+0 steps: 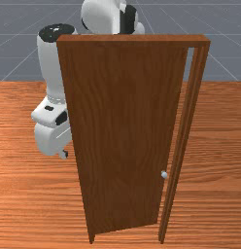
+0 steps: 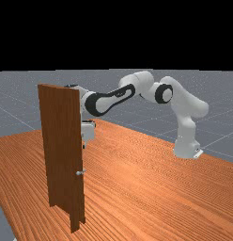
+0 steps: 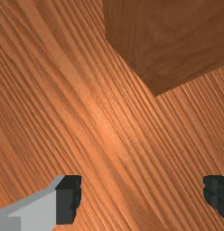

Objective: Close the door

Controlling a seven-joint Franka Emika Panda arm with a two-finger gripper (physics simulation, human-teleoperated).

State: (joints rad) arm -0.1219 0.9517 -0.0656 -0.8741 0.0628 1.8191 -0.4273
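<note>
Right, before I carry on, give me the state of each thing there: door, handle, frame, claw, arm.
Door: ajar, free edge swung away from the front camera
Handle: not held, on the door's free side
Frame: upright on the table
Claw: open, nothing gripped
Arm: reaching out, bent

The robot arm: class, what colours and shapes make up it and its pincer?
The arm is white with smooth, rounded segments and black bands at some joints. Its pincer has two fingers; the wrist view shows light grey metal-like material and dark, blocky pads.
</note>
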